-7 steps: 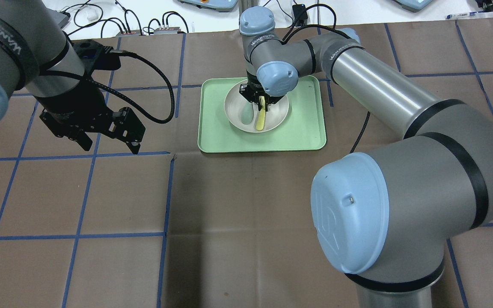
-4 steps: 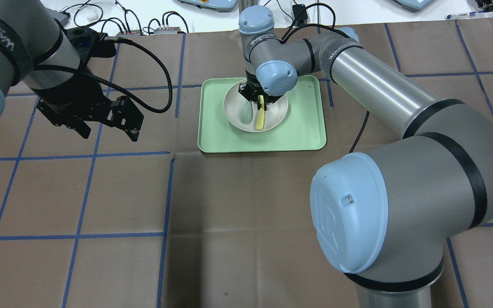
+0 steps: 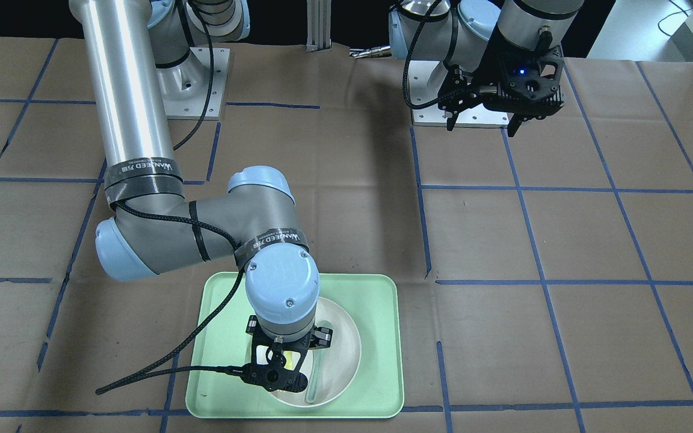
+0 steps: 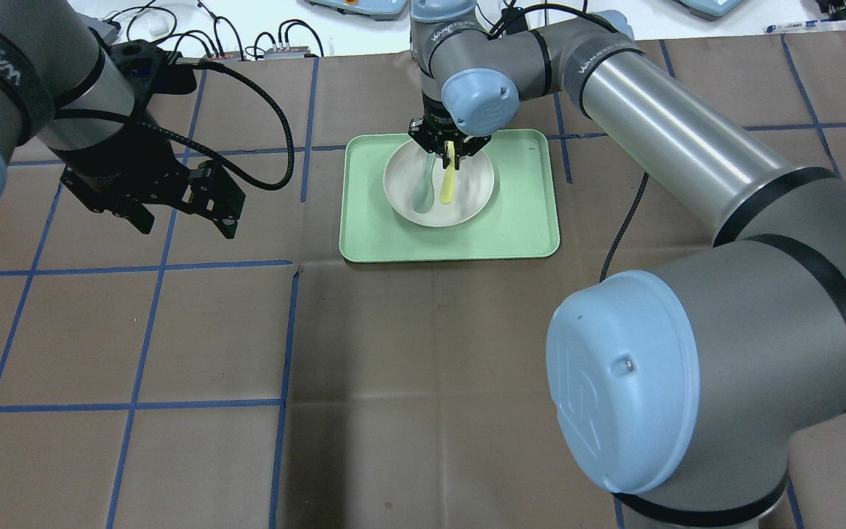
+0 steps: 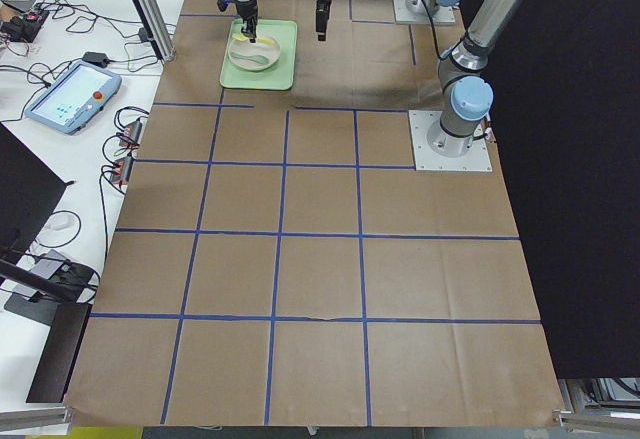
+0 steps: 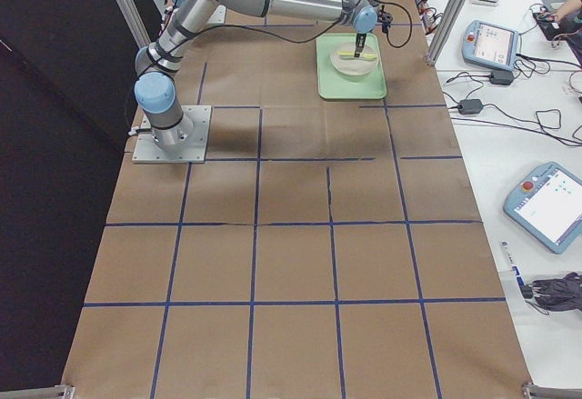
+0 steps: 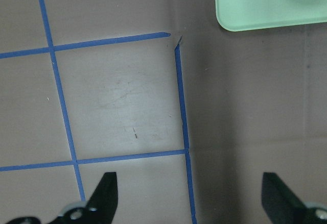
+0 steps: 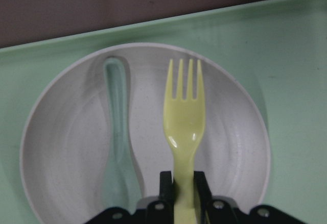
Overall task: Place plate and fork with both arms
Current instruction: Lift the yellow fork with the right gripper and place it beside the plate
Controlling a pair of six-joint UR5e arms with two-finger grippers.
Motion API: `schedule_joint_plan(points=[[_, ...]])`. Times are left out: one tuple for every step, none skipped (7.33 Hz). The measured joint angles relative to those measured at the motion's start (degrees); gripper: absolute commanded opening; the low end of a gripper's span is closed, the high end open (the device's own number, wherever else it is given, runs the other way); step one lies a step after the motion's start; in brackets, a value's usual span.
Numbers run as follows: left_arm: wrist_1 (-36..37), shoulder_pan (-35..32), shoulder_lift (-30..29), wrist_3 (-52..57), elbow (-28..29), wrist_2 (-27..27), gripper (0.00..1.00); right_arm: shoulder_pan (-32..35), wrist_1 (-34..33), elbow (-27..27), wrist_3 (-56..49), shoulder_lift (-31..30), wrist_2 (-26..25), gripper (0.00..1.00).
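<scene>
Right wrist cam: right claw (image 8: pixel 183 185) clamped on the fork (image 8: pixel 184 112) handle, tines sticking out ahead of it over the plate (image 8: pixel 66 147), grey-green spoon (image 8: pixel 116 132) lying in the plate just beside the fork; can't tell if the tines touch the plate. Overhead: plate sits in the mint-green tray (image 4: pixel 518 220), left claw (image 4: pixel 186 224) well off to the tray's side, above the brown table (image 4: pixel 423 367). Left wrist cam: its fingers (image 7: pixel 104 193) are spread wide apart, tray corner at the top edge.

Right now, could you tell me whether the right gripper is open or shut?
Shut: the right gripper clamps the fork by its handle, over the plate.
</scene>
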Motion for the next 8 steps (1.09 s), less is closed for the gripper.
schedule_joint_plan(points=[[-0.03, 0.00, -0.02, 0.04, 0.00, 0.03, 0.99, -0.36, 1.12, 0.52, -1.66, -1.18, -0.35, 0.03], [-0.06, 0.00, -0.01, 0.06, 0.00, 0.04, 0.99, -1.18, 2.08, 1.28, -4.60, -2.12, -1.16, 0.02], [-0.06, 0.00, 0.00, 0.06, 0.00, 0.02, 0.99, -2.75, 2.45, 2.68, -8.54, -3.07, -2.26, 0.02], [-0.05, 0.00, -0.01, 0.07, 0.00, 0.05, 0.99, -4.69, 2.12, 5.43, -12.27, -4.18, -2.81, 0.02], [-0.03, 0.00, -0.02, 0.07, 0.00, 0.06, 0.99, -6.22, 0.08, 8.59, -14.39, -4.94, -2.79, 0.02], [-0.04, 0.00, -0.02, 0.07, 0.00, 0.06, 0.99, -7.33, -4.45, 11.81, -15.97, -5.04, -2.60, 0.03], [-0.06, 0.00, -0.01, 0.07, 0.00, 0.07, 0.99, -7.95, -9.52, 14.76, -17.04, -4.81, -2.50, 0.04], [-0.05, 0.00, 0.00, 0.07, 0.00, 0.06, 0.99, -8.27, -13.34, 16.78, -17.54, -4.49, -2.47, 0.05]])
